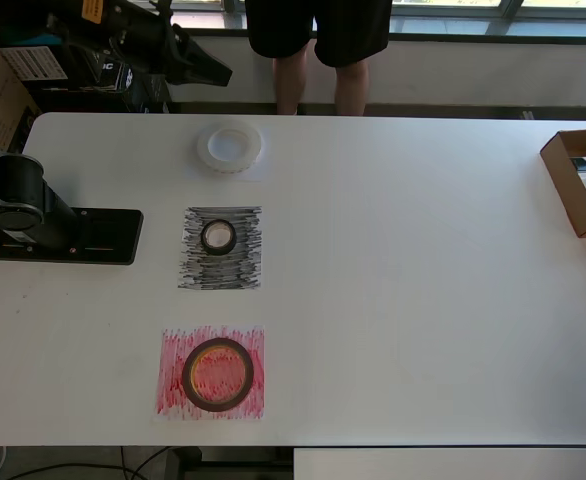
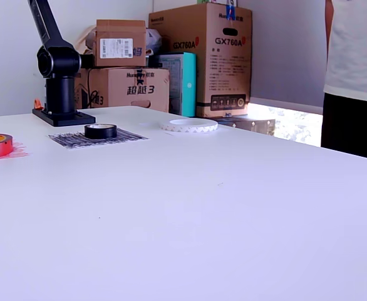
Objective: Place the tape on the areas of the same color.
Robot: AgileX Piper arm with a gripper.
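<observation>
The gripper is near the top of the overhead view, its jaws almost pinched shut; I see the arm on its base, at the overhead view's left edge, well apart from the work. Black roll sits inside the black patch; red roll sits on the red patch; white roll lies on the white patch, hard to make out against the table. My read: all three placed, sorting step done; next move needs nothing but a check of the white roll's seating, arm moving but clear. Carton at the overhead view's right is untouched.
</observation>
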